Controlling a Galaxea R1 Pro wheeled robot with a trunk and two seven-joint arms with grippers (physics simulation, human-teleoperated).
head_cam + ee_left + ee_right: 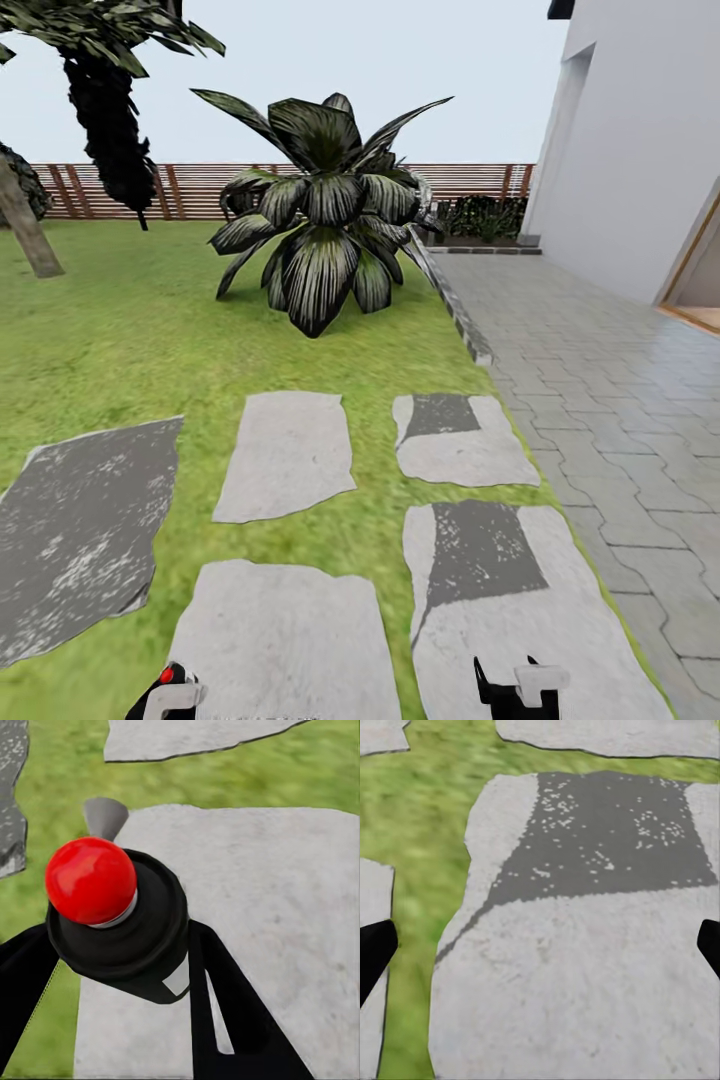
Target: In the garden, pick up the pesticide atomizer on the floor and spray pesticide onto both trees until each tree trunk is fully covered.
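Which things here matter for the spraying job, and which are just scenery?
For the job:
- pesticide atomizer, red-topped, held in the left gripper
- slanted grey-brown tree trunk at the lawn's left edge

Scenery:
- stepping stones
- broad-leaved plant
- slat fence
- paved path
- right gripper, open and empty

The big dark-leaved plant (pixel 325 215) stands straight ahead on the lawn (pixel 120 340) and is the main obstacle; its drooping leaves spread wide and low. In front of it the flat stepping stones (pixel 288 455) leave open, level room. To its right, past a stone kerb (pixel 455 305), the paved path (pixel 610 400) runs clear along the house wall (pixel 640 140). To its left stand a scaly palm trunk (pixel 110 120) and a leaning trunk (pixel 25 225), perhaps with grass between them. The fence (pixel 150 190) closes the space behind.
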